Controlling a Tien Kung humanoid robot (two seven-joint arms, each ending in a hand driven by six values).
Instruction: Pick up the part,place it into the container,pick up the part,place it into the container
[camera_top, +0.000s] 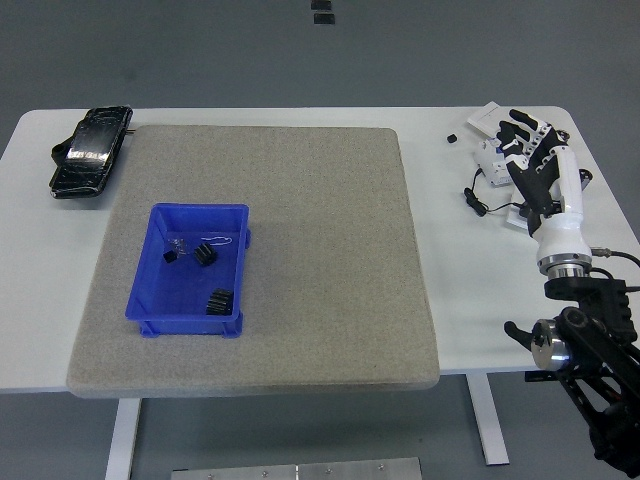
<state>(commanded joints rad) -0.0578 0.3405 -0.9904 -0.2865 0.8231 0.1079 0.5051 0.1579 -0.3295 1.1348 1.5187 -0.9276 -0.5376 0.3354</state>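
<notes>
The blue container (231, 225) stands on the left part of the grey mat (320, 230). Inside it lie black gear-like parts (220, 300) and a small wire piece (212, 240). My right hand (527, 140) hovers over the cluster of loose parts at the table's far right, its fingers spread and pointing away from me, with nothing seen held. It covers most of that cluster; a white block (487, 117), a tiny black part (452, 138) and a thin black wire (475, 200) show beside it. The left arm is out of view.
A black pouch (90, 152) lies at the table's far left corner, just off the mat. The white table edge (600, 250) runs close to my right forearm.
</notes>
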